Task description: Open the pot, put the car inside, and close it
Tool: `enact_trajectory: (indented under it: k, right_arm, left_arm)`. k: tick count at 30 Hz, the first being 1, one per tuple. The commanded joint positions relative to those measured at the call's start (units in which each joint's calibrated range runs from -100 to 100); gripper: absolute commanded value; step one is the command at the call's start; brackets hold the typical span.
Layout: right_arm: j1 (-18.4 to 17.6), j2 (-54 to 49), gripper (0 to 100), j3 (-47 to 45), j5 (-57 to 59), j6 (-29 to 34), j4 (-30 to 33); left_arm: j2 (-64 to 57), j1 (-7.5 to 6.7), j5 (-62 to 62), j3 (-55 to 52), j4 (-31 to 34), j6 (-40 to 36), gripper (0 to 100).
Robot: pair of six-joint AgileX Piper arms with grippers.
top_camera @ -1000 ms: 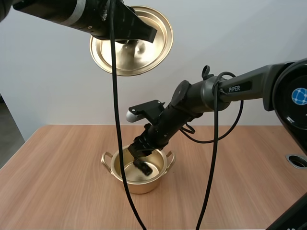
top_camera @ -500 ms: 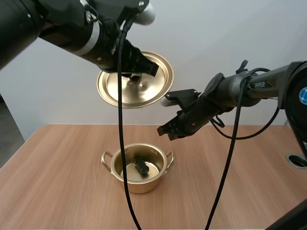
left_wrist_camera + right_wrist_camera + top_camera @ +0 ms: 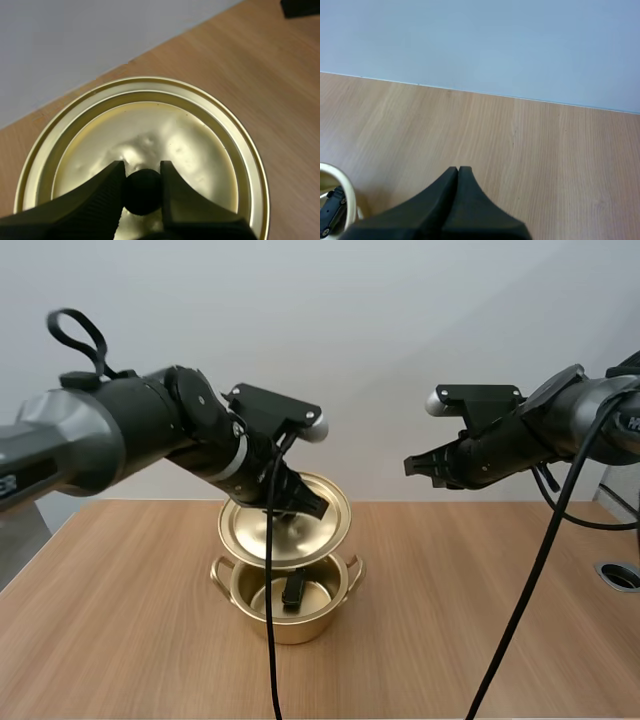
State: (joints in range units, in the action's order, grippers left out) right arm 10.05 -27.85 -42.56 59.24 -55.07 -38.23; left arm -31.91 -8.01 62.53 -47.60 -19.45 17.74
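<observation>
A golden pot (image 3: 290,605) stands mid-table with a small black car (image 3: 293,589) lying inside it. My left gripper (image 3: 297,512) hovers just above the pot and is shut on the black knob (image 3: 142,191) of the golden lid (image 3: 262,540), which hangs tilted over the pot's back half. The left wrist view looks down on the lid (image 3: 200,130), the two fingers (image 3: 107,187) pinching the knob. My right gripper (image 3: 412,465) is shut on nothing, raised well above the table to the right of the pot. Its fingers (image 3: 456,176) lie together, with the pot's rim (image 3: 340,182) and the car (image 3: 331,210) beside them.
The wooden table (image 3: 480,620) spreads bare around the pot, with free room on every side. A round hole (image 3: 622,576) sits at the table's right edge. A plain pale wall stands behind the table.
My right gripper let the car go into the pot, lifted out to the right and shut. My left gripper brought the lid down from high up to just over the pot.
</observation>
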Motion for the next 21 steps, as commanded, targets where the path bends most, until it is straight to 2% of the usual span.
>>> enact_trajectory:
  k: [1,12,14,19,21]
  right_arm:
    - [0.0,-0.6,0,0.1,0.1,-0.1,0.0]
    - [0.0,-1.0,0,0.1,-0.1,-1.2,-0.1]
    - [0.0,-1.0,0,0.1,-0.1,-1.2,-0.1]
    - [0.0,-1.0,0,0.1,-0.1,-1.2,-0.1]
    - [0.0,-1.0,0,0.1,-0.1,-1.2,-0.1]
  left_arm:
    - [4.1,0.01,-0.1,-1.5,0.0,0.6,0]
    - [10.5,0.01,-1.7,-4.3,-0.7,1.8,1]
    - [10.5,0.01,-3.1,-4.3,-2.1,2.2,8]
    - [10.5,0.01,-3.3,-4.3,-2.5,2.8,48]
    - [10.5,0.01,-3.1,-4.3,-2.5,2.8,54]
